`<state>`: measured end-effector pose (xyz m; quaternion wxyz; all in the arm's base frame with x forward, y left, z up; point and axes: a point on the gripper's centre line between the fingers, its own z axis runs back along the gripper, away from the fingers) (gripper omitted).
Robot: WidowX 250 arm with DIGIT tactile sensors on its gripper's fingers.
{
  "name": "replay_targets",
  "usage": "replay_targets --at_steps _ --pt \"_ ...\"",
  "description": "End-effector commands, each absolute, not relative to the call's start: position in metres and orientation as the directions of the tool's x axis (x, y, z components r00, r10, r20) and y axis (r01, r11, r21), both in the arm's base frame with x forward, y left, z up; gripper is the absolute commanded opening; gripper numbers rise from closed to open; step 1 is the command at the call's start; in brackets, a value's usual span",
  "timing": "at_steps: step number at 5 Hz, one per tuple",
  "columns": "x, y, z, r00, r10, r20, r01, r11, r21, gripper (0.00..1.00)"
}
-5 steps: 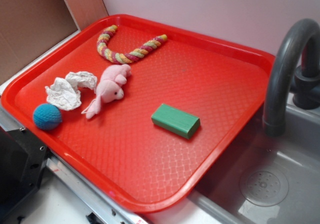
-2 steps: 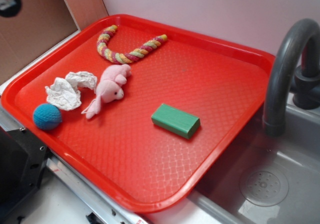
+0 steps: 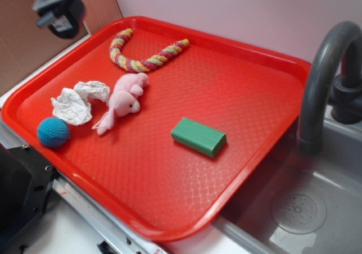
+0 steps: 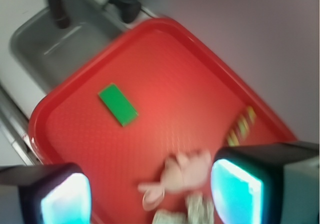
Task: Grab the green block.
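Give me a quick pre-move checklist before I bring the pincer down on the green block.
1. Green block visible in both views: ok.
2. Block lying flat on the red tray, nothing touching it: ok.
3. Pincer open and empty: ok.
4. Pincer over the block: not ok; it is high over the tray's far left corner, above the pink plush toy.
5. Path to the block free of the faucet: ok; it stands off the tray, to the right.
6. Finger alignment across the block's narrow sides: cannot tell; wrist view is blurred.

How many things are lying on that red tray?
5: a striped rope at the back, a pink plush toy mid-left, crumpled paper beside it, a blue ball at the front-left, and the green block near the middle.
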<state>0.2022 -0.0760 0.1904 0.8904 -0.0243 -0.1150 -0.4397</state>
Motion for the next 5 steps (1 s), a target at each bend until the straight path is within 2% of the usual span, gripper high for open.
replay_targets --at_steps 1,2,4,5 --pt "0.209 -0.096 0.168 0.374 -0.894 0.246 0.918 0.394 0.037 1.00" --pt "0.212 -0.110 0.144 0.325 -0.933 0.155 0.941 0.335 0.045 1.00" --pt "0.211 -0.126 0.103 0.266 -0.963 0.043 0.962 0.267 0.048 1.00" --pt "0.212 -0.131 0.082 0.275 -0.961 0.008 0.961 0.275 0.027 1.00"
